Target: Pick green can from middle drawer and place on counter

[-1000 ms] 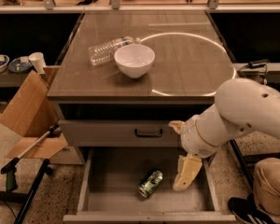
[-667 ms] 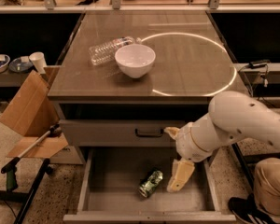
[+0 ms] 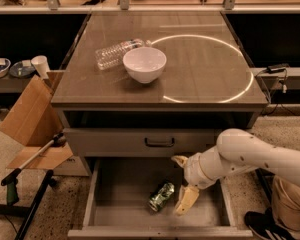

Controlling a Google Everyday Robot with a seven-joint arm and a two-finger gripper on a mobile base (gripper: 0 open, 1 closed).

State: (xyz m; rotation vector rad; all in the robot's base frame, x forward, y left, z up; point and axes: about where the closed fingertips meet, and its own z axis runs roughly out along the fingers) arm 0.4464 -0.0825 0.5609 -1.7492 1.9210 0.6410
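Note:
The green can (image 3: 161, 196) lies on its side on the grey floor of the open middle drawer (image 3: 120, 184), near the front centre. My gripper (image 3: 182, 181) hangs inside the drawer just right of the can, on the white arm that comes in from the right. It is open: one cream finger (image 3: 178, 160) points up near the drawer front above, the other finger (image 3: 187, 200) sits right beside the can. It holds nothing. The counter (image 3: 205, 64) above shows a bright ring reflection.
A white bowl (image 3: 144, 64) and a clear plastic bottle (image 3: 115, 53) lie on the counter's left half. A closed drawer front with a black handle (image 3: 159, 142) sits above the open drawer. A cardboard box (image 3: 30, 121) and a grabber tool (image 3: 27, 161) stand at the left.
My arm has moved left and well down into the drawer, bringing the gripper close beside the can. The can has not moved.

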